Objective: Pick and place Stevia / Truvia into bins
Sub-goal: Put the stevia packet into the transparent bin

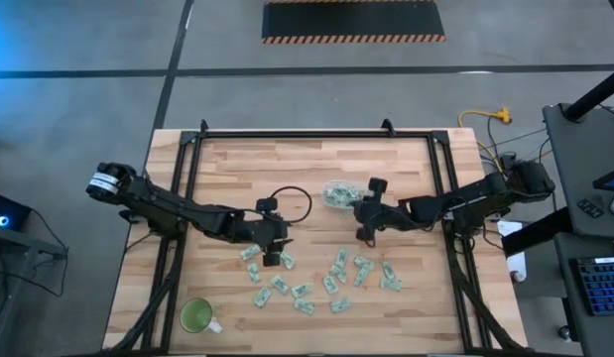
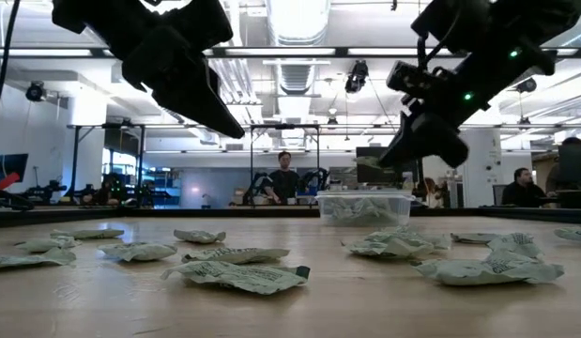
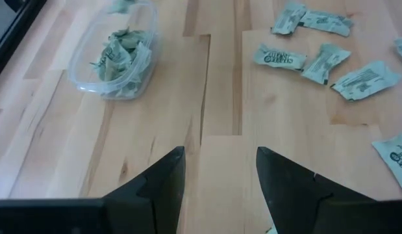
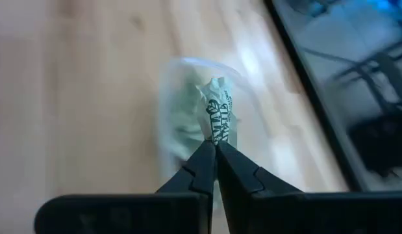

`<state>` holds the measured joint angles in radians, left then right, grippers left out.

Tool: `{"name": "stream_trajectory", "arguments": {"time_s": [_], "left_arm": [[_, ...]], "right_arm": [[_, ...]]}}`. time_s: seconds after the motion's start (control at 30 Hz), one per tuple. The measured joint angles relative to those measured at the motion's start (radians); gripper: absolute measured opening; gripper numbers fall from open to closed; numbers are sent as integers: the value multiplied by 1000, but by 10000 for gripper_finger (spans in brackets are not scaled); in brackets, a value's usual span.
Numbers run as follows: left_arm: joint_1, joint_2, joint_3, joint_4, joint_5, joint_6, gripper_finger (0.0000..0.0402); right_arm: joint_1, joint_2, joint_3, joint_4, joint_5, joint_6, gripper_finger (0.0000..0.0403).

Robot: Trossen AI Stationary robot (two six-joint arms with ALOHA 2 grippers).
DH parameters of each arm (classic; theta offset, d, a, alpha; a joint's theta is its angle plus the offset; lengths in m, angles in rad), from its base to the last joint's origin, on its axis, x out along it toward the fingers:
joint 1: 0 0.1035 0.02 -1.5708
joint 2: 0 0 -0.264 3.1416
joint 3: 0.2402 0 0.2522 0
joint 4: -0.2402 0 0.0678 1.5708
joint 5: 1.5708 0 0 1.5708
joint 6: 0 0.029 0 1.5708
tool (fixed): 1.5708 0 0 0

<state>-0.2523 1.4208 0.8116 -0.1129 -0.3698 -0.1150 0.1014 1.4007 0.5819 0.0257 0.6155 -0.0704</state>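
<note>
The right gripper (image 4: 215, 144) reaches toward the shallow clear plastic tub (image 4: 188, 110), fingers pinching a crumpled pale green-and-white paper sachet (image 4: 219, 117). The left gripper (image 3: 220, 170) hovers over the wooden tabletop (image 3: 220, 97), fingers spread. The blurred tub is hard to make out.

Grey floor (image 1: 88, 40), hazard-striped mat (image 1: 353, 20)

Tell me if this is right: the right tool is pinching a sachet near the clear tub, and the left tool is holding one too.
Not quite. The left tool is open and empty over bare wood, as the left wrist view shows. The right tool does pinch a sachet near the clear tub.
</note>
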Motion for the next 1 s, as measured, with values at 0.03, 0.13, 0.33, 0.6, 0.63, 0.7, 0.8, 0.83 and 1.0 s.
{"name": "stream_trajectory", "arguments": {"time_s": [0.03,0.13,0.33,0.6,0.63,0.7,0.8,0.83,1.0], "left_arm": [[0,0,1,0,0,0,173],[0,0,1,3,0,0,173],[0,0,1,6,1,0,173],[2,0,0,18,1,-1,173],[2,0,0,20,1,0,173],[2,0,0,23,1,0,173],[2,0,-1,24,1,0,173],[2,0,-1,24,1,0,173],[2,0,-3,23,1,0,173]], "right_arm": [[-18,2,0,0,11,-5,9],[-78,15,-1,-1,13,10,9],[-155,22,0,0,0,67,9],[-175,22,2,1,-38,63,11],[-175,21,2,2,-50,61,14],[-175,21,2,1,-77,54,26],[-174,21,2,2,-93,53,51],[-174,21,2,2,-93,52,60],[-174,21,2,7,-93,52,107]]}}
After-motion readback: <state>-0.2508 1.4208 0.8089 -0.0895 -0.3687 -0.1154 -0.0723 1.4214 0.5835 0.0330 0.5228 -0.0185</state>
